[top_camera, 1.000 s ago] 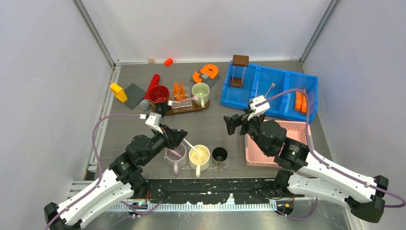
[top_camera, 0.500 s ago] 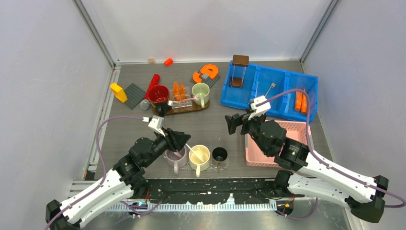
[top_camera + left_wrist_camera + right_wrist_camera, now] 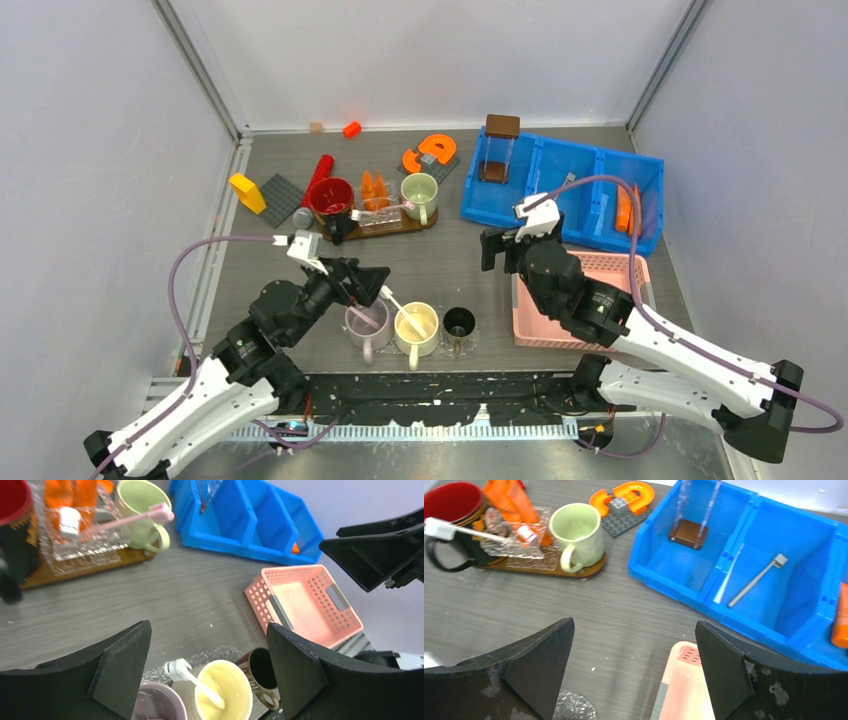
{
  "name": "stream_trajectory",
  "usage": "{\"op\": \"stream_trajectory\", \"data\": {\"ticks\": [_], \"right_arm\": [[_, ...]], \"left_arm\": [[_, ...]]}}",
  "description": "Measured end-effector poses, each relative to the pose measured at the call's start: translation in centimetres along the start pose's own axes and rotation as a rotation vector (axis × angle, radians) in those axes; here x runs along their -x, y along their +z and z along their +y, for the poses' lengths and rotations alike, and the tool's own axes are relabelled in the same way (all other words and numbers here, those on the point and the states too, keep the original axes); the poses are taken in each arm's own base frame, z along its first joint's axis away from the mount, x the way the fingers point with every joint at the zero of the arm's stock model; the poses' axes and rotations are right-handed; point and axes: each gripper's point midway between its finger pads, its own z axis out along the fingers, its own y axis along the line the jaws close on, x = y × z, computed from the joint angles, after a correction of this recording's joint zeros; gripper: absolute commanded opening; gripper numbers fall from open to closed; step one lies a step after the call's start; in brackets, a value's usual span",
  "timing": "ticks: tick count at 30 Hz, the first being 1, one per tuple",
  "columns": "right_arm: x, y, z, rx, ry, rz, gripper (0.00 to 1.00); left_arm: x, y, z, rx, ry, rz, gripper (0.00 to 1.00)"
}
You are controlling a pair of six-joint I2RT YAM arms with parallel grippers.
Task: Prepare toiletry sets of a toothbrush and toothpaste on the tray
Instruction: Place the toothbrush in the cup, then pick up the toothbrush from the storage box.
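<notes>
Just now the left hand [image 3: 378, 283] has opened: a second ago its fingers were pinched together at the white toothbrush [image 3: 398, 301], and now they stand wide apart with nothing between them. The brush is left leaning in the cream mug [image 3: 417, 325], well short of the tray [image 3: 425, 220] on the side nearest the arm bases, with its small head poking out over the rim toward the tray. By my reading that is a let-go rather than a delivery, so this brush is not yet part of any set and would need a fresh grip and a carry across to the tray. On the tray itself, orange toothpaste tubes [image 3: 373, 190] stand in a glass dish [image 3: 85, 550], and a pink toothbrush [image 3: 127, 520] rests with one end on the rim of the green mug [image 3: 419, 195]. Whether a second brush lies beside it I cannot tell, as the top view is too small there. The left arm reaches forward, its hand nearly level and hovering well above the table, just tray-side of the cream mug. The right hand [image 3: 492, 250] is likewise spread wide and holds nothing. It hangs to the right of the tray, pointing toward it, between the tray and the blue bin [image 3: 540, 165], touching neither.
</notes>
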Motion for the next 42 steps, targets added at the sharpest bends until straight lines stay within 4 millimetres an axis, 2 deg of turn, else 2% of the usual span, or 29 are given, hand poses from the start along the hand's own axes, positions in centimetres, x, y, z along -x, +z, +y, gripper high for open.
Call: {"op": "stream_trajectory", "data": {"ticks": [3, 9, 18, 23, 28, 31, 37, 42], "right_arm": [[0.1, 1.0, -1.7, -0.07, 0.01, 0.02, 0.97], [0.4, 2.7, -6.3, -0.223, 0.085, 0.059, 0.96], [-0.6, 5.6, -13.0, -0.434, 0.208, 0.166, 0.92], [-1.6, 8.3, -16.5, -0.543, 0.302, 0.239, 0.89], [-4.2, 10.9, -19.2, -0.615, 0.364, 0.338, 0.82], [-6.1, 12.3, -20.8, -0.646, 0.401, 0.395, 0.77], [-9.8, 15.3, -23.1, -0.677, 0.465, 0.498, 0.69], [-13.0, 17.6, -23.5, -0.668, 0.489, 0.581, 0.64]], "left_arm": [[1.9, -0.4, 0.0, 0.041, 0.032, -0.011, 0.9], [4.8, -0.4, 0.1, 0.129, 0.141, -0.001, 0.92], [6.8, 0.4, 1.7, 0.259, 0.31, 0.06, 0.94], [8.7, 0.7, 2.6, 0.32, 0.383, 0.082, 0.94], [10.5, 0.5, 3.9, 0.377, 0.445, 0.076, 0.94], [10.8, 0.4, 4.5, 0.399, 0.487, 0.079, 0.94], [8.8, 0.6, 6.6, 0.438, 0.533, 0.125, 0.93], [7.7, 0.3, 7.7, 0.458, 0.558, 0.144, 0.93]]}}
